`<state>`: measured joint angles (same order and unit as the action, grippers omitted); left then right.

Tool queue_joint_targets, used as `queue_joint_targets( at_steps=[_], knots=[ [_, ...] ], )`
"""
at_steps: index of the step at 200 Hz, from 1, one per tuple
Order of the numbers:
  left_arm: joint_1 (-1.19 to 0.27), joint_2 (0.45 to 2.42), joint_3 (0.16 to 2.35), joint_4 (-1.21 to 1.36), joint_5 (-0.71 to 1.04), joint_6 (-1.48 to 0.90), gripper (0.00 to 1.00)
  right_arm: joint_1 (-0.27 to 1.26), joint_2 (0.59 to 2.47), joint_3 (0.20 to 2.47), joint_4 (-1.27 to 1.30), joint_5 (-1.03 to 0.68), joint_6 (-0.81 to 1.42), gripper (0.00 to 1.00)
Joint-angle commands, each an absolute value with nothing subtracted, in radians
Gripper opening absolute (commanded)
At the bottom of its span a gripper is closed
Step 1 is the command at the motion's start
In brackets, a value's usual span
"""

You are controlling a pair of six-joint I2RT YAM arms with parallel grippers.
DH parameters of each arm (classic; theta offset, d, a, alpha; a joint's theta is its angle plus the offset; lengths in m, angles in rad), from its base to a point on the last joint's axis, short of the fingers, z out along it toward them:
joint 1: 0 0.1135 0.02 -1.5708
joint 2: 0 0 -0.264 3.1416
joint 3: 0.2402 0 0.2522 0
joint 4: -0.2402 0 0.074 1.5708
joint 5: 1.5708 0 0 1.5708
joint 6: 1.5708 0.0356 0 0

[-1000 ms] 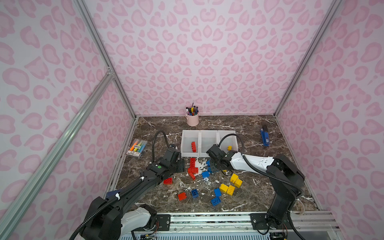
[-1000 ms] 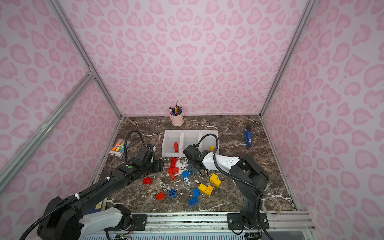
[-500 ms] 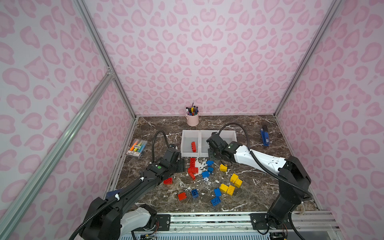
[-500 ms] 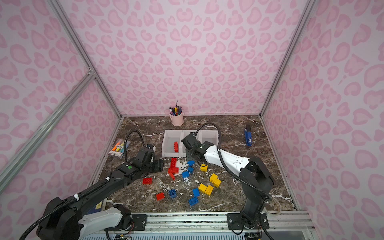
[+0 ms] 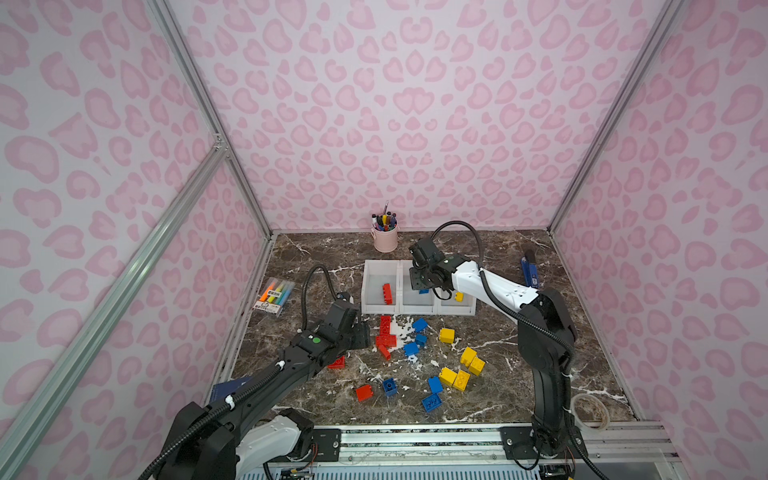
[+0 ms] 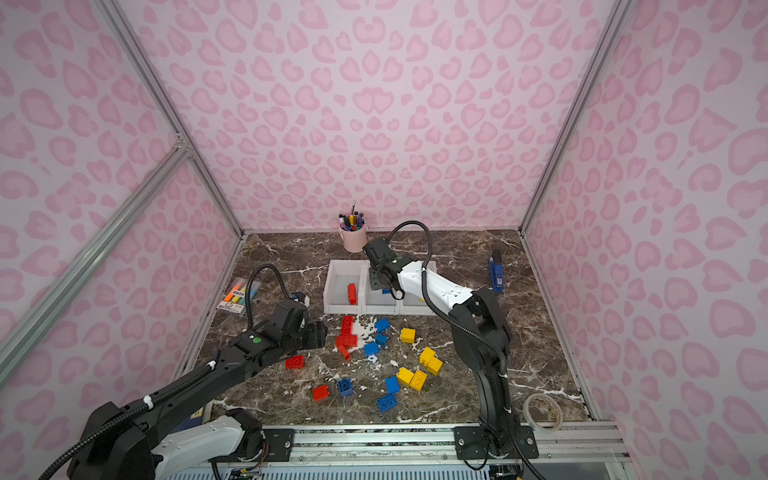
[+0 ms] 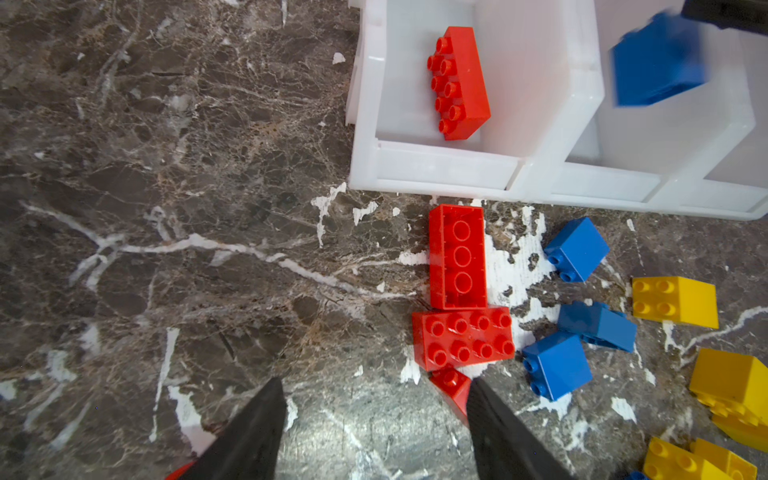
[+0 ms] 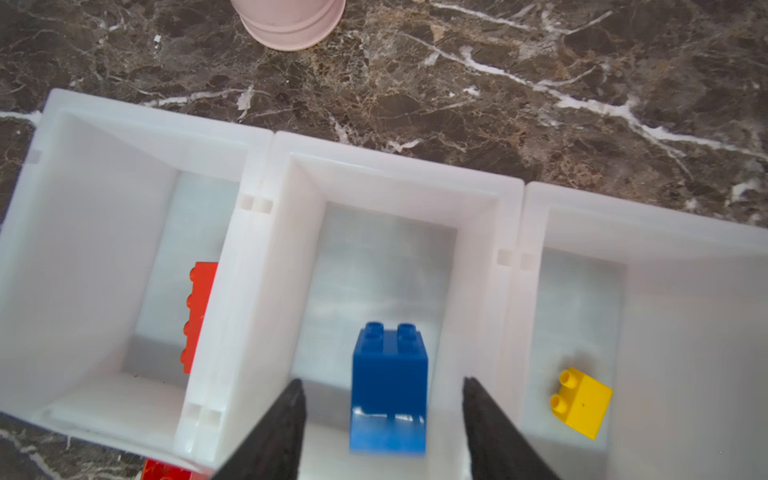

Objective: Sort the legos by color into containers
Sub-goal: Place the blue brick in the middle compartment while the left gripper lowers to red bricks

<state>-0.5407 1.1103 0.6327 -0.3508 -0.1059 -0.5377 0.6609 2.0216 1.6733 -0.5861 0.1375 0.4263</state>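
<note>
Three joined white containers (image 5: 417,309) stand in a row. The left one holds a red lego (image 5: 387,293), the right one a yellow lego (image 8: 582,403). My right gripper (image 8: 382,381) hangs open over the middle container (image 8: 395,166). A blue lego (image 8: 390,374) lies free between its fingers, blurred, touching neither. My left gripper (image 7: 375,380) is open, low over the table. One finger is above a small red lego (image 7: 453,388) beside two oblong red ones (image 7: 457,257). Loose blue legos (image 5: 419,324) and yellow legos (image 5: 447,335) lie scattered in front of the containers.
A pink pen cup (image 5: 385,241) stands behind the containers. A highlighter pack (image 5: 275,295) lies at the left. A blue stapler-like tool (image 5: 529,270) is at the right. A tape roll (image 5: 589,411) sits at the front right corner.
My right gripper moved from the pile back to the middle container and opened, letting go of the blue lego. The left arm has stayed put.
</note>
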Motion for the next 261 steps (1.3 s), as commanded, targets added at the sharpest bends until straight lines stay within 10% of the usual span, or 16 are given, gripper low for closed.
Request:
queue_joint_targets(
  at_steps=[1,261],
  knots=[
    [-0.541,1.110,0.630,-0.356,-0.115,-0.546,0.71,0.668,2.002,1.656,-0.593,0.140,0.420,0.68],
    [-0.760,1.402,0.724,-0.329,-0.060,-0.620,0.70,0.742,1.394,0.941,-0.523,0.192,0.640,0.68]
  ],
)
